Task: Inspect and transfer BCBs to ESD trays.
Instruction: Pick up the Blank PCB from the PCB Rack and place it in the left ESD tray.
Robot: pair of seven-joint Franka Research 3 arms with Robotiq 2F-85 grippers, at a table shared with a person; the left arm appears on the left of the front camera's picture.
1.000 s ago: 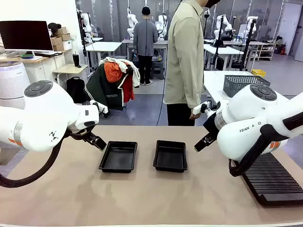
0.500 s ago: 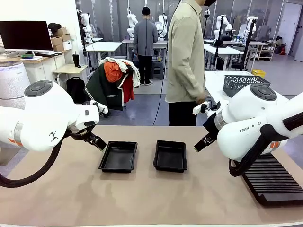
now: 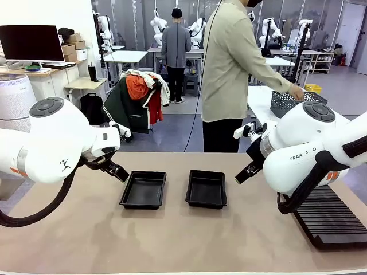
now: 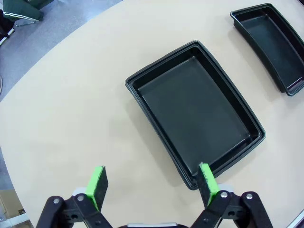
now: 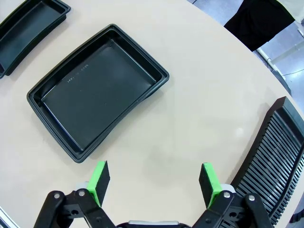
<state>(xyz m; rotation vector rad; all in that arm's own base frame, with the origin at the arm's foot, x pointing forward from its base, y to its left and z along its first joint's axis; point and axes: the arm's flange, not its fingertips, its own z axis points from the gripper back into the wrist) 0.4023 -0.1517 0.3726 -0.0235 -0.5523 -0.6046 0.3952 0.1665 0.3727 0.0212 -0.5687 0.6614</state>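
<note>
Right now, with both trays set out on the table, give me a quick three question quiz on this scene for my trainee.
1. True or false: the left ESD tray and the right ESD tray both hold nothing.
2. The person's hand is at: A) the grey mesh basket, B) the slotted rack, C) a tray.
3. Fill in: both arms' jaws stand ___ above the table.
Key: 1 true; 2 A; 3 open, gripping nothing.
</note>
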